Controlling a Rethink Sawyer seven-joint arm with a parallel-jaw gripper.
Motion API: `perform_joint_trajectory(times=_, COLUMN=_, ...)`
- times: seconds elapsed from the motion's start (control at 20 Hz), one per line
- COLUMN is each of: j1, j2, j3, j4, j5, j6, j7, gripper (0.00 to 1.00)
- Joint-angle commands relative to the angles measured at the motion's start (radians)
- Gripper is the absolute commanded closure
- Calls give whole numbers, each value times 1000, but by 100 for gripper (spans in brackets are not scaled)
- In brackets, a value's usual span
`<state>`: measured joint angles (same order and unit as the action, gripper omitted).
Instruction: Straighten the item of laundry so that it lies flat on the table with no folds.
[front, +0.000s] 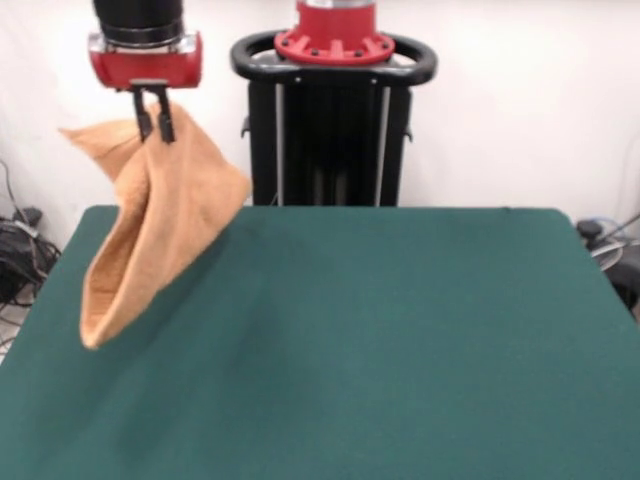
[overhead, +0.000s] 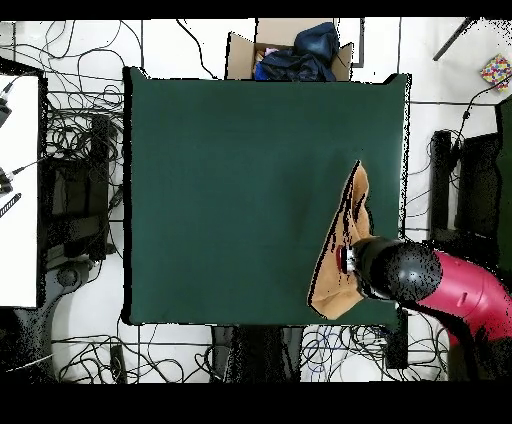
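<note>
The light-orange towel (front: 150, 230) hangs in the air, folded and bunched, above the left far part of the green table (front: 380, 340) in the front view. My gripper (front: 155, 125) is shut on the towel's upper edge and holds it clear of the table. The towel's lowest corner dangles over the table's left side. In the overhead view the towel (overhead: 340, 255) hangs near the table's (overhead: 240, 190) right near corner, partly hidden under the arm's wrist, which also hides the gripper. No care tag shows.
The robot's black pedestal (front: 330, 120) stands behind the table's far edge. A cardboard box with dark clothes (overhead: 295, 50) sits beyond the table's top edge in the overhead view. Cables (overhead: 80, 160) lie on the floor around the table.
</note>
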<state>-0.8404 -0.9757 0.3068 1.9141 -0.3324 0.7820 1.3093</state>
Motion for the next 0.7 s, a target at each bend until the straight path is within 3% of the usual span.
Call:
perform_joint_trajectory(times=0.05, j1=50, j2=-27, j3=30, j4=113, j5=48, j6=-72, j7=108, gripper=100)
perform_joint_trajectory(times=0.25, j1=65, j2=-13, j3=20, j4=118, j5=41, j6=-95, j7=123, gripper=100)
perform_joint_trajectory(times=0.7, j1=112, j2=106, j3=-17, j4=105, j5=2, j6=-222, j7=182, gripper=100)
